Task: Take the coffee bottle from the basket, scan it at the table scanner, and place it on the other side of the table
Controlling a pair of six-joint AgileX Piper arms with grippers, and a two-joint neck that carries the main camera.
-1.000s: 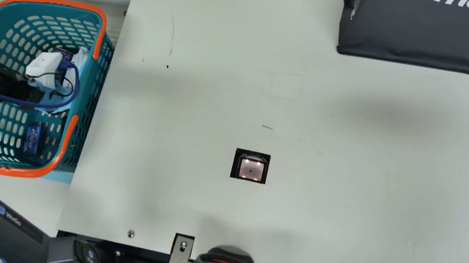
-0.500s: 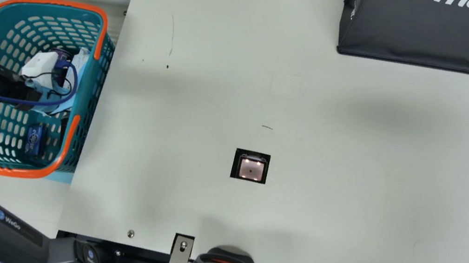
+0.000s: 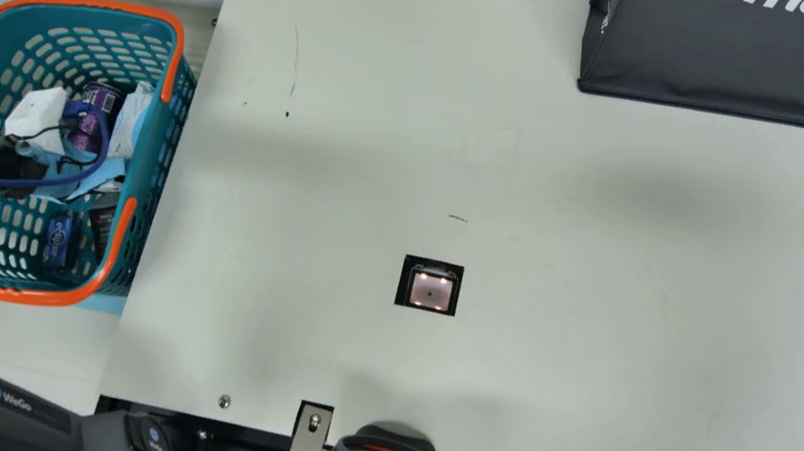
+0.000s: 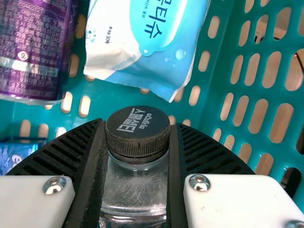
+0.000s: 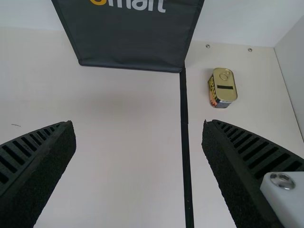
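Gripping coffee bottle | left end effector | basket: can, wipes, box

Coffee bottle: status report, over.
Left pincer shut on bottle, at basket. Right pincer open, empty. Wipes and purple can nearby, possible snag.
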